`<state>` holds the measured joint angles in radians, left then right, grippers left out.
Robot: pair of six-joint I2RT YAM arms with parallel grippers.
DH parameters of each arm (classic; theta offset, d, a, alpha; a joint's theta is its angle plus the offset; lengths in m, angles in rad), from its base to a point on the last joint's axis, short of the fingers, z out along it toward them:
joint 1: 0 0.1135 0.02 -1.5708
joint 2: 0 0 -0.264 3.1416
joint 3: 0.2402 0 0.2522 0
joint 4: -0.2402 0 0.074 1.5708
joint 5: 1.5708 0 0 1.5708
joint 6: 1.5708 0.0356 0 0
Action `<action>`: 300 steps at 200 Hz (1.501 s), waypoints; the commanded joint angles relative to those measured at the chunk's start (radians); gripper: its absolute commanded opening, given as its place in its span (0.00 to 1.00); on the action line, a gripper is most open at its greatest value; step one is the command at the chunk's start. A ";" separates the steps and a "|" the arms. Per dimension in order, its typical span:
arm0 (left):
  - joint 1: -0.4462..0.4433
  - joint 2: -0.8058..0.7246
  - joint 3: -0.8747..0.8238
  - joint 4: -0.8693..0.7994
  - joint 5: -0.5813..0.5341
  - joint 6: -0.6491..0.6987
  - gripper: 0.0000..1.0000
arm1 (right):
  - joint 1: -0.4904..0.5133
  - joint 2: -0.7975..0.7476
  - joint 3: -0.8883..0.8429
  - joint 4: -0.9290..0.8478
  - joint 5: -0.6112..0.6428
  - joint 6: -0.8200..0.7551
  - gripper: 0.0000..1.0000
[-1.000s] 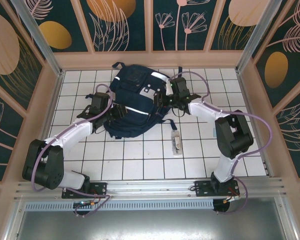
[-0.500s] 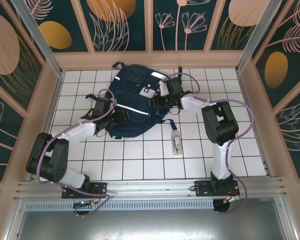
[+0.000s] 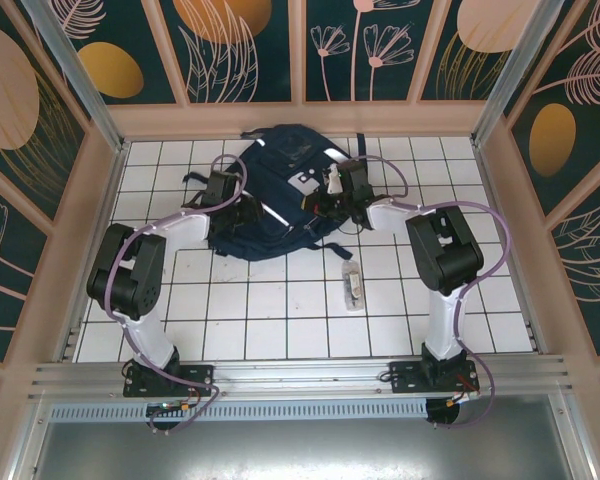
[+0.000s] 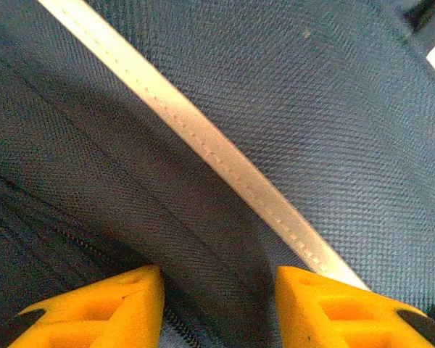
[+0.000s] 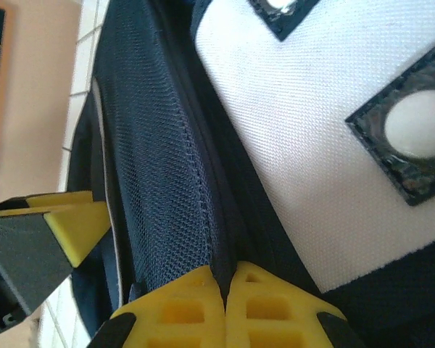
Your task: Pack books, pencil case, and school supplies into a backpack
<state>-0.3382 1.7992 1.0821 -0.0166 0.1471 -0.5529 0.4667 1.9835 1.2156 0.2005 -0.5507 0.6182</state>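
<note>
At the right edge of the backpack [image 3: 275, 185], the right gripper [image 5: 225, 281] is clamped tight, with a fold of navy fabric pinched between its fingertips beside a white patch [image 5: 297, 145]. On the other side, the left gripper [image 4: 219, 290] stands half apart over the cloth, near a pale stripe [image 4: 203, 145]. From above, the backpack lies close to the far wall. The clear packet [image 3: 352, 286] rests well apart from it on open tiles of the table [image 3: 280, 320], nearer the arm bases.

Navy backpack [image 3: 280, 190] on tiles [image 3: 280, 320], packet [image 3: 352, 285] nearby
</note>
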 commanded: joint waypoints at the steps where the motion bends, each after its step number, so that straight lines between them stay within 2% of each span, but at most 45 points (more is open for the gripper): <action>1: -0.004 -0.031 0.076 -0.023 -0.048 0.103 0.45 | 0.064 -0.060 -0.026 0.159 -0.097 0.185 0.00; 17: -0.005 -0.078 0.077 -0.077 -0.048 0.131 0.46 | 0.070 -0.053 -0.048 0.231 -0.037 0.253 0.00; 30: -0.010 -0.135 0.064 -0.117 0.014 0.171 0.42 | 0.073 -0.037 -0.075 0.329 -0.023 0.335 0.00; 42: -0.031 -0.170 0.057 -0.170 0.021 0.202 0.40 | 0.075 -0.019 -0.077 0.374 -0.007 0.385 0.00; 84: -0.118 -0.254 0.001 -0.249 0.042 0.265 0.40 | 0.095 0.033 0.023 0.336 -0.004 0.400 0.00; 131: -0.143 -0.241 -0.043 -0.257 0.049 0.204 0.43 | 0.092 0.031 0.044 0.292 0.001 0.387 0.00; 163: -0.147 -0.234 -0.067 -0.261 0.008 0.148 0.46 | 0.088 0.032 0.049 0.293 0.006 0.386 0.00; 194: -0.147 -0.178 -0.056 -0.256 0.056 0.110 0.46 | 0.089 0.035 0.060 0.271 0.003 0.373 0.00; 248: -0.147 -0.124 0.010 -0.277 -0.065 0.107 0.49 | 0.089 0.017 0.049 0.271 -0.005 0.362 0.00; 281: -0.152 -0.133 0.002 -0.308 -0.238 0.091 0.49 | 0.089 0.019 0.055 0.278 -0.018 0.368 0.00; 300: -0.153 -0.147 -0.032 -0.269 -0.287 0.091 0.51 | 0.093 0.026 0.058 0.295 -0.039 0.387 0.00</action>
<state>-0.5083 1.6550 1.0756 -0.3019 0.0502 -0.4500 0.5484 2.0285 1.2243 0.3939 -0.4992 0.9943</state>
